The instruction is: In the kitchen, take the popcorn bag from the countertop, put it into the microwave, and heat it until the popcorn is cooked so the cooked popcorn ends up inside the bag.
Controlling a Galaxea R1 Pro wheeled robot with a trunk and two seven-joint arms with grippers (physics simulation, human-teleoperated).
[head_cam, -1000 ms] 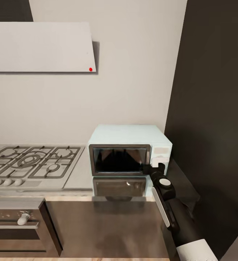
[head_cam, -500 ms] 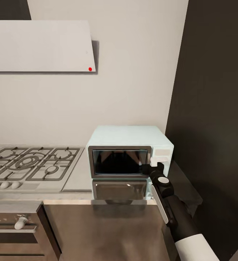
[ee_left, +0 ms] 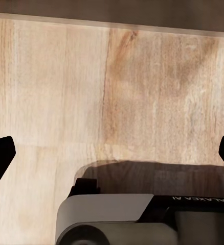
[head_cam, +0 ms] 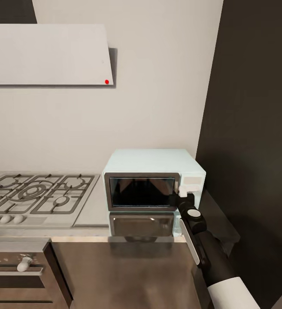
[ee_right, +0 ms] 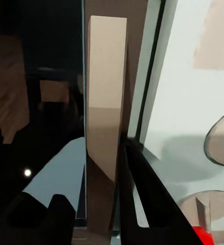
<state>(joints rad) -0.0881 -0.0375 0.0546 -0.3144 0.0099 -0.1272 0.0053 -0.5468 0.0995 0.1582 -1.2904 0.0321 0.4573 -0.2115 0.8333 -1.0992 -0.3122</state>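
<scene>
On the worktop, far right corner: microwave (head_cam: 153,180), pale mint-blue, door shut, dark glass reflecting.
Worktop: countertop (head_cam: 93,206), grey, glossy, mirroring the microwave front.
Right claw: right gripper (head_cam: 180,198) at the seam between the microwave door and its white knob panel; in the right wrist view the dark fingers (ee_right: 142,189) sit on either side of the tan upright door handle (ee_right: 104,127), but whether they are pressed on it I cannot tell.
Left claw: left gripper (ee_left: 112,158), fingers spread wide, nothing between them, above a wood floor (ee_left: 56,87).
Left of the microwave: gas hob (head_cam: 37,195) with black grates and a row of knobs.
Below the hob: oven (head_cam: 16,274), dark front, one round knob.
On the wall: extractor hood (head_cam: 46,53), pale, with a red dot.
</scene>
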